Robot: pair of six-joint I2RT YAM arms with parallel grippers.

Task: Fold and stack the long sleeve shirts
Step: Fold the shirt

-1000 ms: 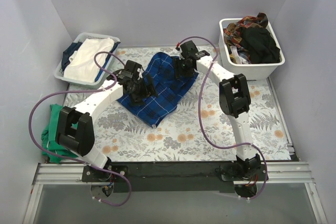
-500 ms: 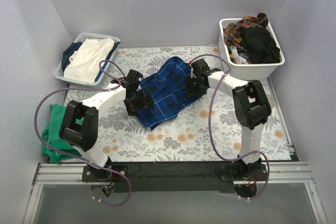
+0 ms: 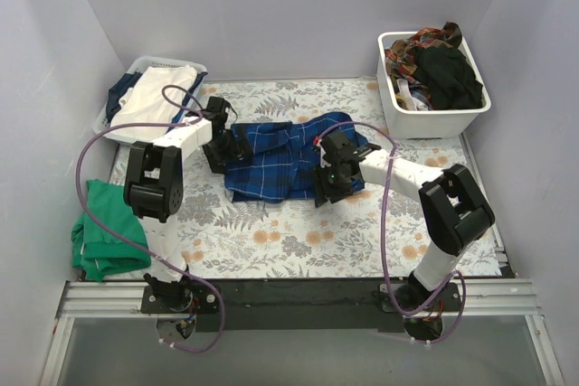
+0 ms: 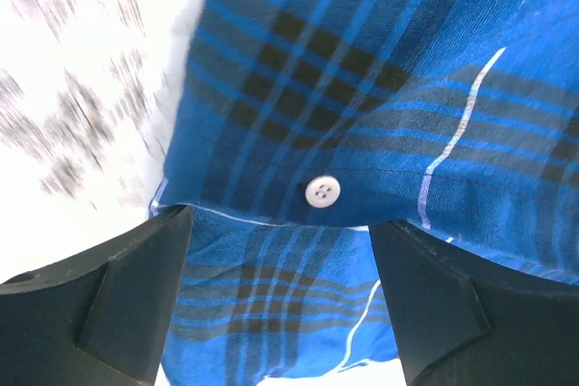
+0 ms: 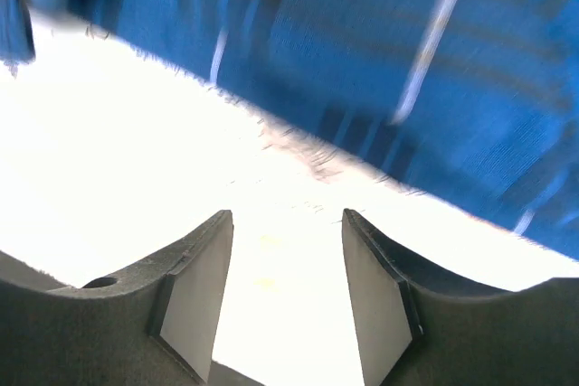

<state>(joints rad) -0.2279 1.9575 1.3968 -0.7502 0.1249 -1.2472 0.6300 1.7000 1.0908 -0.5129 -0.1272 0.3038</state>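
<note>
Cotton-like plaid shirt (image 3: pixel 276 155), dark blue with thin white lines, one item, lying rumpled at the middle of the worktop (image 3: pixel 298 241), a little toward the far edge. Soft, light and limp, so it will likely sag and lose shape when lifted. Best taken at a hem, seam or collar, at two points well apart.

Overhead view: left fingers (image 3: pixel 222 146) at the shirt's left edge; right fingers (image 3: pixel 330 183) just off its near right edge. Also present: basket (image 3: pixel 136 142) of laundry at the far left corner; bin (image 3: pixel 434 119) of mixed clothes at the far right corner; green garment (image 3: pixel 104 232) at the near left edge.

Left wrist view: both fingers spread wide, with cloth lying in the gap between them and a white button (image 4: pixel 322 191) on a folded edge just ahead. No pinch made; whether the tips touch the cloth cannot be told.

Right wrist view, blurred: fingers apart with nothing between them, bare worktop below. The shirt's edge lies just beyond the tips.
</note>
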